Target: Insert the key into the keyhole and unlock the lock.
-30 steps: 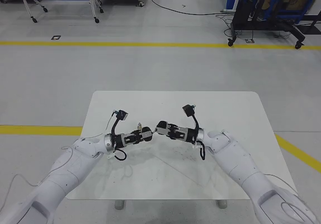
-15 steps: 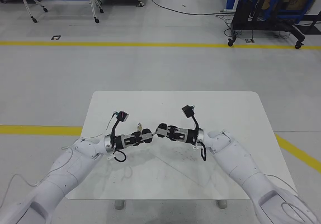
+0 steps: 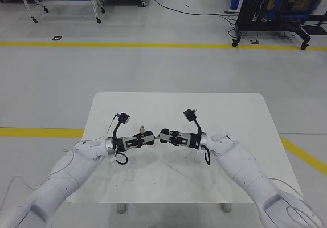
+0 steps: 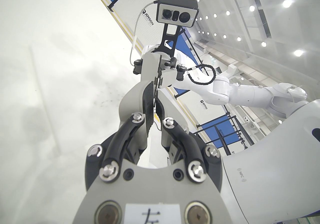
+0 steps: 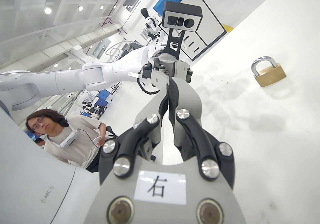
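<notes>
A brass padlock [image 5: 269, 73] with a steel shackle stands upright on the white table [image 3: 232, 114]. In the top view the padlock [image 3: 142, 129] sits just behind my left gripper [image 3: 151, 138]. Both grippers meet tip to tip above the table's middle. My left gripper [image 4: 153, 90] has its black pads pressed together. My right gripper [image 5: 170, 85] is shut too, with its tips against the left one's. In the top view the right gripper [image 3: 163, 135] is a little to the right of the padlock. I cannot make out anything between either pair of pads.
The table's near edge runs under both forearms, and the white top spreads bare on every side of the grippers but for the padlock. A person sits behind the robot in the right wrist view, touching nothing on the table.
My right gripper has shifted slightly toward the near side and closed up to the left gripper's tips. The left arm has hardly moved, and the padlock stands where it was.
</notes>
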Available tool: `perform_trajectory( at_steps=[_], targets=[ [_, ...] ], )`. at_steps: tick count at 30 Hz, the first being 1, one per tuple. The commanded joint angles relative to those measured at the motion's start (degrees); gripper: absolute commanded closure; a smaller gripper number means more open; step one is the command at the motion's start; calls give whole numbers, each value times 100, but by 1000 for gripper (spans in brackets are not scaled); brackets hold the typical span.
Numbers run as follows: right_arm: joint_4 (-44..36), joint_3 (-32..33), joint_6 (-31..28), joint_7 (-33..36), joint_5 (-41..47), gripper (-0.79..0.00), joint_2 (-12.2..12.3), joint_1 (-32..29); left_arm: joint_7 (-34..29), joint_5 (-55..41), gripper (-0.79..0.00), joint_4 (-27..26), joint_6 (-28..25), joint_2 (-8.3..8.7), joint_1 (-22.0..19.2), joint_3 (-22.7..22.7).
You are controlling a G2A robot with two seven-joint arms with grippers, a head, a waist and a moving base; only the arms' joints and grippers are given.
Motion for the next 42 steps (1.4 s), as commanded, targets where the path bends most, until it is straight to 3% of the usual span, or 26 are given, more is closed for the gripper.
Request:
perform_trajectory(
  at_steps=[1,4,5,6,7,13,17,20,23,25,29,31,34,37,40,42],
  targets=[
    [-5,12,0,79,56,0,4,-13,6,-9,0,7,-6,-1,-1,3],
    [-4,18,0,111,77,0,8,-18,7,-3,0,18,-7,-3,-8,7],
    [-5,17,0,111,76,0,9,-18,8,6,-58,18,-8,-3,-12,9],
    [-11,19,0,111,84,0,11,-20,12,19,-369,-11,-12,-4,-10,21],
    [-24,28,0,111,101,0,14,-24,14,33,-785,-19,-14,-2,-9,31],
    [-101,232,0,112,306,0,117,-113,118,63,-785,-7,-118,38,-20,21],
    [-249,657,0,112,392,0,286,-274,188,156,-785,197,-148,111,-83,-236],
    [-464,1155,0,97,389,0,432,-465,626,797,-785,322,-148,197,-83,-578],
    [-528,1270,0,97,377,0,460,-515,1485,2132,-785,290,-78,267,-18,-834],
    [-528,1270,0,97,377,0,460,-515,2200,3210,-785,38,362,306,49,-980],
    [-528,1270,0,97,377,0,460,-515,3472,5557,-785,-1006,2065,399,423,-1116],
    [-528,1270,0,97,377,0,460,-515,3654,6432,-785,-1497,3027,432,627,-1105],
    [-528,1270,0,97,377,0,460,-515,3410,7206,-779,-1997,4037,429,805,-1001],
    [-528,1270,0,97,377,0,460,-515,3118,7639,-600,-2227,4643,380,839,-889],
    [-528,1270,0,97,377,0,460,-515,3032,7716,-456,-2330,4842,328,851,-865],
    [-528,1270,0,97,377,0,460,-515,3006,7793,-422,-2347,4962,305,858,-878]
  ],
)
